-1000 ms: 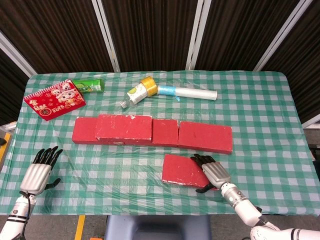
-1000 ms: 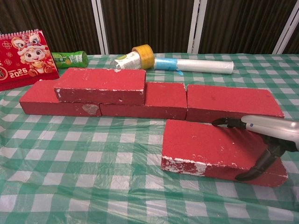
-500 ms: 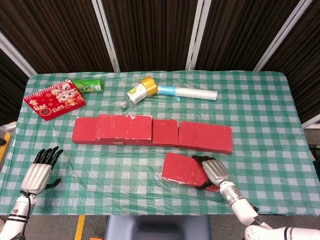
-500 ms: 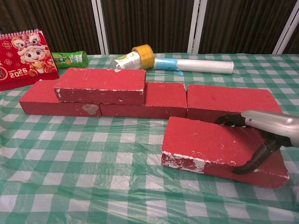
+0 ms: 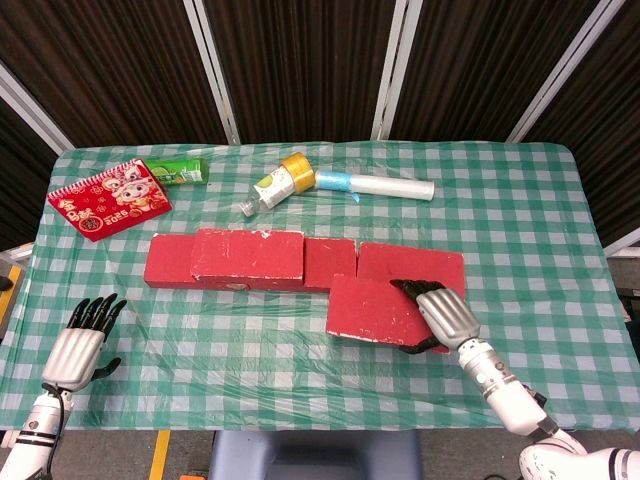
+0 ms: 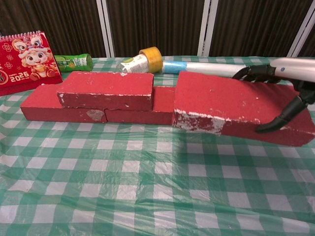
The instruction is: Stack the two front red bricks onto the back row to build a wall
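Red brick [image 6: 231, 110] is gripped at its right end by the right hand [image 5: 445, 318], fingers [image 6: 253, 73] over top, clear of the surface before the back row [image 5: 250, 260]. Rigid, heavy, gritty; a long-edge grip seems best.

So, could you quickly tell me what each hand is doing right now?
Left hand: open, holding nothing.
Right hand: grips the lifted red brick.
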Robot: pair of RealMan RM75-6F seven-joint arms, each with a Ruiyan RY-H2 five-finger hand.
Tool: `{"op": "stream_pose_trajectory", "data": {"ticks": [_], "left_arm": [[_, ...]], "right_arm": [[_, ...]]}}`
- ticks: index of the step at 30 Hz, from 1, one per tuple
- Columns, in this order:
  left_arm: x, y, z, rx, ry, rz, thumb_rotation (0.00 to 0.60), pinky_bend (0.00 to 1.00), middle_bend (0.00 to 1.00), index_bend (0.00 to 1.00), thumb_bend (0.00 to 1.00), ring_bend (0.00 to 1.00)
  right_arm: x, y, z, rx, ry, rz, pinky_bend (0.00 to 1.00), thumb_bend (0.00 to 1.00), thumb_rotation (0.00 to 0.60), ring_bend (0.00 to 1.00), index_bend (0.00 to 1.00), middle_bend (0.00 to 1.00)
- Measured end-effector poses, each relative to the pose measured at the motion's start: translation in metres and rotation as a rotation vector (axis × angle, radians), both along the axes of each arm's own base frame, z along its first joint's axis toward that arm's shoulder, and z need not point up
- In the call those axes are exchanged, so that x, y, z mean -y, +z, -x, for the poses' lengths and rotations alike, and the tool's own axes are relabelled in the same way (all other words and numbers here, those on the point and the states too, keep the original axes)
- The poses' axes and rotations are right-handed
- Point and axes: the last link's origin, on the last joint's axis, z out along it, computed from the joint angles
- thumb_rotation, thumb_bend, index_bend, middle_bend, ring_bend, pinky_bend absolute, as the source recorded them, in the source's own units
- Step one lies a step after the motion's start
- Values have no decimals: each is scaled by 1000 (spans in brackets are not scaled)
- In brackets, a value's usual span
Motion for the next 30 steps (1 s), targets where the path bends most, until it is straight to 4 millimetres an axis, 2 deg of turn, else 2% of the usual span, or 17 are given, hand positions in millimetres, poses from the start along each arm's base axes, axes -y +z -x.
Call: {"op": "stream_pose_trajectory", "data": {"ticks": [4,8,14,17,22,30], "left_arm": [[-2,-5,3,-25,10,7,600,35,0,0,230,0],[-7,-5,6,-47,22,-13,600,36,0,0,230,0],[-14,-4,10,-64,35,-43,600,36,0,0,232,0],[-15,-4,12,-71,37,-52,600,36,0,0,232,0],[-19,-2,16,-75,47,-64,600,36,0,0,234,0],[-20,-3,17,-80,55,-65,600,36,0,0,235,0]], "right_arm": [[27,16,-4,24,29,16,449,150,600,308,486,370],[66,26,-6,22,47,12,446,151,600,308,481,371],[121,34,-7,7,35,-1,440,151,600,309,464,371],[140,31,-11,-5,45,-10,434,151,600,309,458,371],[151,19,-15,-32,81,-41,433,151,600,309,457,371],[156,-1,-5,-36,62,-94,432,153,600,309,456,371]]}}
